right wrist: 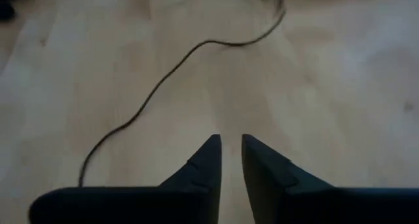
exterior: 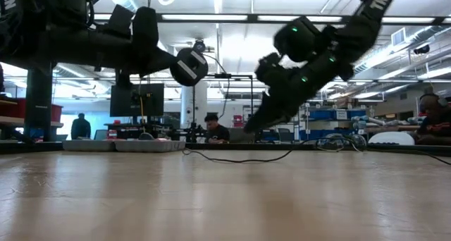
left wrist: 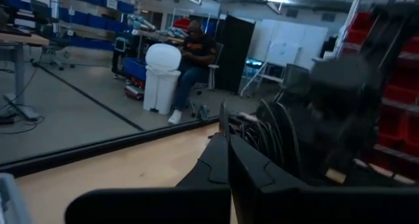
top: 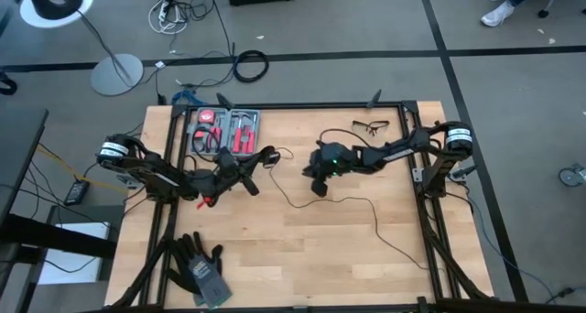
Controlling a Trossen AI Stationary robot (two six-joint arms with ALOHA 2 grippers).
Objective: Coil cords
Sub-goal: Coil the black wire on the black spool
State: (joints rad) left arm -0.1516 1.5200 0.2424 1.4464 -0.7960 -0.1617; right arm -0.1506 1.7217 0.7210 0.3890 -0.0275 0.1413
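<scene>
Right gripper (right wrist: 231, 149) hovers slightly parted above the cord (right wrist: 157, 86), grasping nothing; left gripper (left wrist: 227, 152) is clenched.

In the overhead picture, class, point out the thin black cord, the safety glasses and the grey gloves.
Thin black cord (top: 352, 202), high view, on its loose middle run.
Safety glasses (top: 370, 126), high view, on the frame.
Grey gloves (top: 203, 266), high view, on a palm.

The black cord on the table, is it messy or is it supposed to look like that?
It is messy. The cord straggles loose across the table in wavy bends, not coiled. One end hangs lifted at the left claw; the right claw, slightly apart, holds nothing.
</scene>
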